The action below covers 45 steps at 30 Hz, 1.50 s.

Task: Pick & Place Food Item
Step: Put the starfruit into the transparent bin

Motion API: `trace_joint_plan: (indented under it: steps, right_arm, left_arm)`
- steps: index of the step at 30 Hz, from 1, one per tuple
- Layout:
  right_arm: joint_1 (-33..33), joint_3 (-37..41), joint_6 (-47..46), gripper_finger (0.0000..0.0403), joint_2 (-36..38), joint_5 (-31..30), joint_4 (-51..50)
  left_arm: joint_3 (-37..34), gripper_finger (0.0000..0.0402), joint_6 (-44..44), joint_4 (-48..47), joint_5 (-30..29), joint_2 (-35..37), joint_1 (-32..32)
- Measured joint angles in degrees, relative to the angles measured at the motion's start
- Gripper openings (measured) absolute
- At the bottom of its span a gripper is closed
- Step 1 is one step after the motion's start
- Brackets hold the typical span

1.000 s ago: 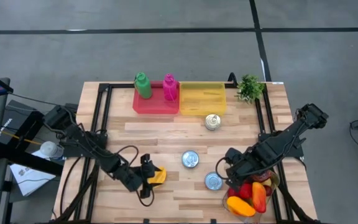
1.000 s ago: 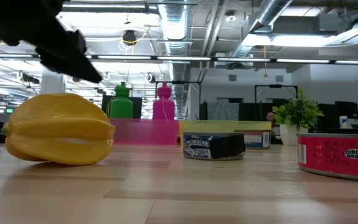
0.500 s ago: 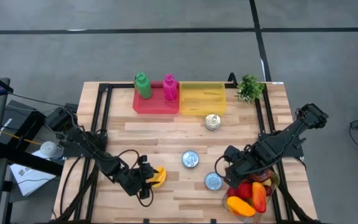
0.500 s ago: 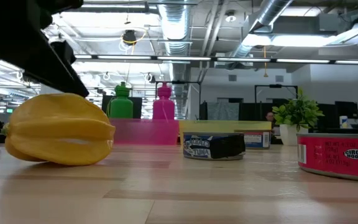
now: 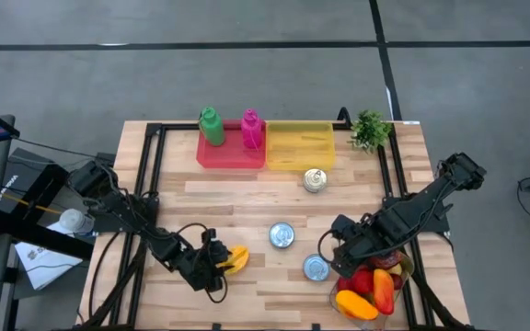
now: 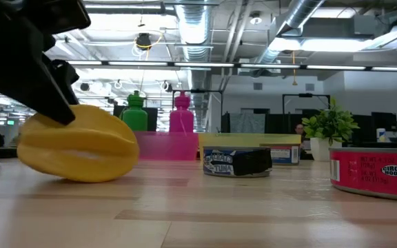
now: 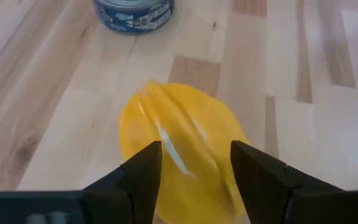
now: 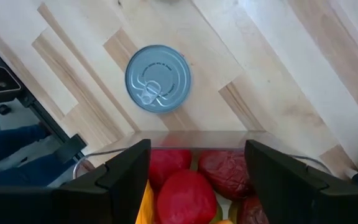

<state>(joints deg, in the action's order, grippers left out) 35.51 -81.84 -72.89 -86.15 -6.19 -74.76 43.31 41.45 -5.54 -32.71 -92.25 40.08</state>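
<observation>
From above, the left gripper (image 5: 217,264) sits at about 7 o'clock on the table, fingers spread on either side of the yellow starfruit (image 5: 236,258), while the right gripper (image 5: 346,255) waits spread over the clear fruit bowl (image 5: 339,296) at 5 o'clock. At table height the starfruit (image 6: 78,143) looks tipped on the wood under the dark gripper. In the left wrist view the fingers (image 7: 143,174) straddle the waxy, ridged fruit (image 7: 182,146) without pinching it, so closing off-centre could likely squirt it toward the tuna can (image 7: 133,13).
</observation>
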Motion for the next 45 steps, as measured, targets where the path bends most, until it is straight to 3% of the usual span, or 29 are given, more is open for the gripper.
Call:
trace_joint_plan:
  steps: [8, 19, 25, 35, 45]
  right_arm:
    - [0.0, 0.0, 0.0, 0.0256, 0.0, -1.4, 0.0]
    - [0.0, 0.0, -0.2, 0.0256, 0.0, -2.1, 0.3]
    - [0.0, 0.0, -0.1, 0.0256, 0.0, -2.1, 1.3]
    - [0.0, 0.0, -0.1, 0.0256, 0.0, -3.3, 4.3]
    - [0.1, 0.0, 0.0, 0.0256, 0.0, -4.6, 6.6]
  left_arm:
    - [0.0, 0.0129, 0.0, -2.3, -0.1, 0.0, -0.7]
    - [0.1, 0.0014, 0.0, -2.4, 2.9, 0.1, -3.1]
    - [0.0, 0.0006, 0.9, -3.2, 4.6, 2.1, -3.9]
    - [0.0, 0.0006, 4.2, -7.6, 5.0, 23.4, -8.8]
    - [0.0, 0.0006, 4.1, 11.0, 9.5, 49.2, -10.5]
